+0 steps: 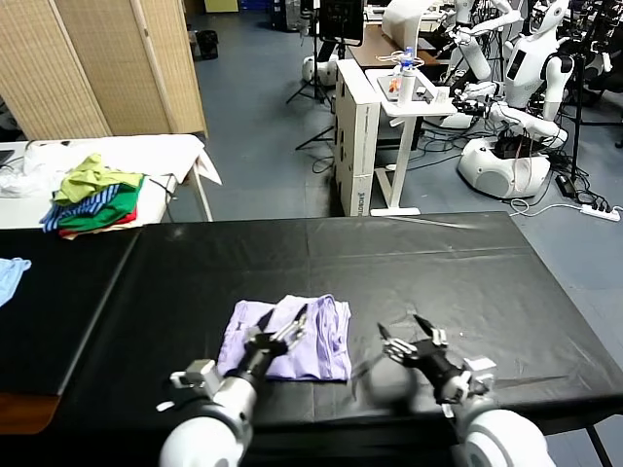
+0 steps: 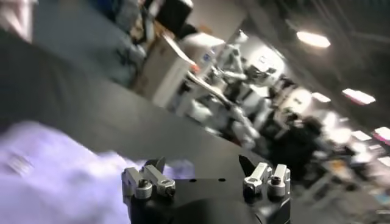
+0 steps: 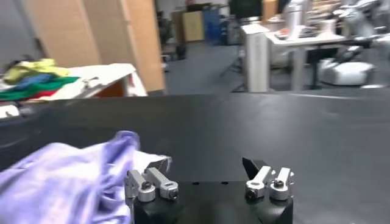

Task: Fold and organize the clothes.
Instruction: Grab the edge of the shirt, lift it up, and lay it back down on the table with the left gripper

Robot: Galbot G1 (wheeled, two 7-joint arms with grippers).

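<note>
Near the front edge of the black table, about midway along it: one lavender T-shirt, folded into a squarish packet, its slightly longer side seeming to run parallel to that front edge, corners slightly uneven; which end is the neck cannot be told. Material: thin, soft, light fabric, likely to sag, slide on the smooth black cover and unfold if lifted by one layer; best pinched through all layers at an edge or corner, both sides together. Left gripper: over the shirt's middle, jaws spread, holding nothing. Right gripper: over bare table just beside the shirt's right edge, jaws spread, empty. Also present: pile of green, striped and red garments on a white table beyond the far left corner.
</note>
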